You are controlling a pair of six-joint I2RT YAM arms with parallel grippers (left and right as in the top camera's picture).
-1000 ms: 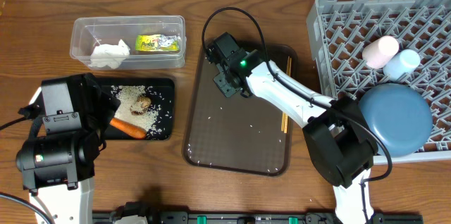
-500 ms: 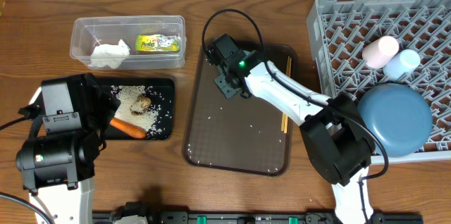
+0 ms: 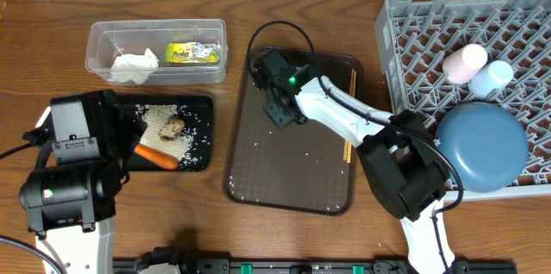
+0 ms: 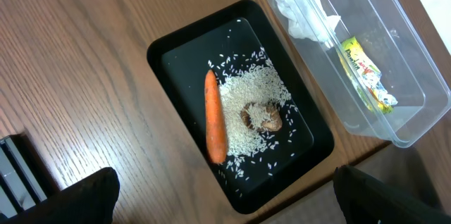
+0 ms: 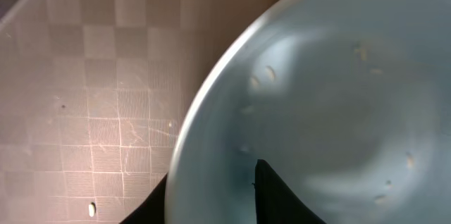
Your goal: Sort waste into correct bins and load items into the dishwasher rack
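Note:
In the right wrist view the small pale-blue bowl [image 5: 331, 97] fills the frame. My right gripper [image 5: 211, 182] is shut on its rim, one finger inside and one outside. From overhead that gripper [image 3: 282, 108] hides the bowl on the dark-brown serving tray [image 3: 284, 171]. My left gripper [image 4: 229, 206] hangs open above the black tray [image 4: 176, 62], which holds the carrot [image 4: 215, 115], rice [image 4: 246, 94] and brown lump [image 4: 262, 117]. The clear tub [image 3: 99, 37] holds the tissue [image 3: 133, 65] and wrapper [image 3: 194, 52]. The rack [image 3: 413, 41] carries the blue plate [image 3: 482, 146] and two cups [image 3: 465, 61].
Wooden chopsticks [image 3: 347, 149] lie along the serving tray's right side, partly under my right arm. A few loose rice grains dot the serving tray. The rack stands close to that tray's right edge.
My right gripper's jaws have narrowed onto the bowl's rim, and its head has shifted slightly toward the front of the serving tray. The left arm has not moved.

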